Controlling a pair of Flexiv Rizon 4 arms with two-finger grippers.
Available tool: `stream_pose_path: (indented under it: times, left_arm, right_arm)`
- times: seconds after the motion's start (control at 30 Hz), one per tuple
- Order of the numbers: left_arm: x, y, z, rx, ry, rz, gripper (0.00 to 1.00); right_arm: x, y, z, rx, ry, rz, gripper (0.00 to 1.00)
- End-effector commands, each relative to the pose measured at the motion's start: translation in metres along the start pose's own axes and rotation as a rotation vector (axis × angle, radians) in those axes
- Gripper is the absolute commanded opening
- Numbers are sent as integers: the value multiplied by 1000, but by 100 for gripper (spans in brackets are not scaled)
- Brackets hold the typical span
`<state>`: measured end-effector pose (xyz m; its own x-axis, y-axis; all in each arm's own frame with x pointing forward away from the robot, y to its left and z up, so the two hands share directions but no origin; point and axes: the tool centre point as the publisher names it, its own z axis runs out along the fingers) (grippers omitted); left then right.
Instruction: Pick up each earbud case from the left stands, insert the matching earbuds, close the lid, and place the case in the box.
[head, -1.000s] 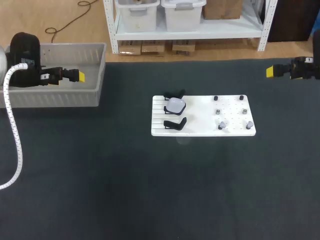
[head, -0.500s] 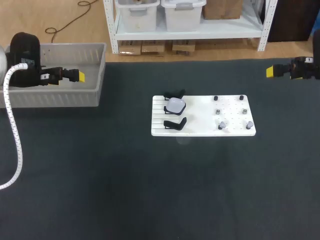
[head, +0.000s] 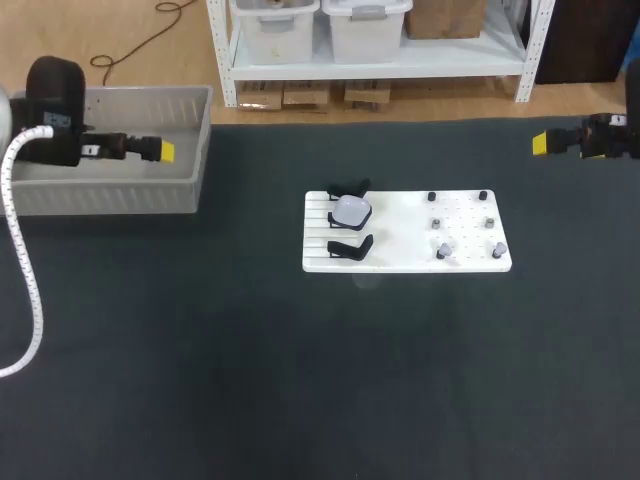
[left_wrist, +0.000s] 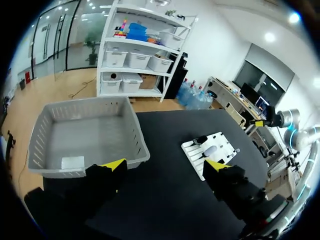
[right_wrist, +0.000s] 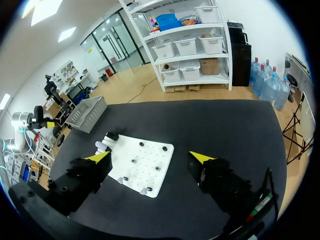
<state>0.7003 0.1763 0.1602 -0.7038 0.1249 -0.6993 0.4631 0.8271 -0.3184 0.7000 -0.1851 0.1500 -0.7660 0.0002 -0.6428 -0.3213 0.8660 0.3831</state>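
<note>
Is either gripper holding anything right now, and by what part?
Nothing is held. The left gripper and right gripper both have jaws open and empty; the earbud case sits on the white board.

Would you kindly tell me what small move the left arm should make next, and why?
I would probably swing the left gripper from over the grey box toward the white earbud case on the white board. Its fingers are open and empty, nothing touches the case, and the right gripper is open, far off at the table's right side.
</note>
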Motion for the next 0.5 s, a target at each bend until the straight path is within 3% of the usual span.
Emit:
stream_pose_path:
  times: [0.03, 0.2, 0.33, 0.5]
  left_arm:
    - [4, 4, -5, 144, -23, 71, 100]
    - [0, 0, -3, 289, -17, 265, 100]
    - [0, -2, 5, 353, -26, 398, 100]
    - [1, -4, 24, 446, 43, 484, 100]
  right_arm:
    - [0, 0, 0, 0, 0, 0, 100]
    - [0, 0, 0, 0, 0, 0, 100]
    - [0, 0, 0, 0, 0, 0, 100]
    - [0, 0, 0, 0, 0, 0, 100]
